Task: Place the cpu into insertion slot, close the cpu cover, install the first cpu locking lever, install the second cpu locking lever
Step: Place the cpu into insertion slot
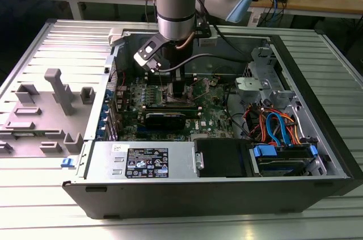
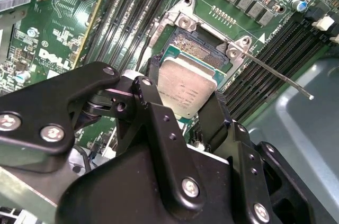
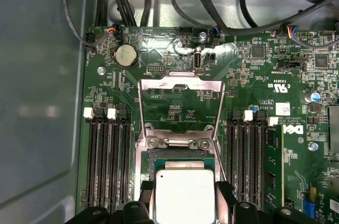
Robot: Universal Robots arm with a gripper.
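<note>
One edge of the cpu [image 3: 184, 192] runs off the frame in the first wrist view, and the black fingers [image 3: 225, 202] cover its two sides. In the second wrist view the cpu itself hides the near half of the insertion slot [image 2: 200, 50], so we honestly can't tell if the cpu's seated. In the exterior view the arm [image 1: 177, 1] blocks that whole spot.

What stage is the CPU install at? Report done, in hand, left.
Done: nothing finished yet. In hand: the gripper has its jaws shut on the cpu, held over the insertion slot, which partly shows; whether it is seated I cannot tell. Left: the cpu cover lies swung open and a locking lever sticks out unlatched, so closing and both levers remain.
</note>
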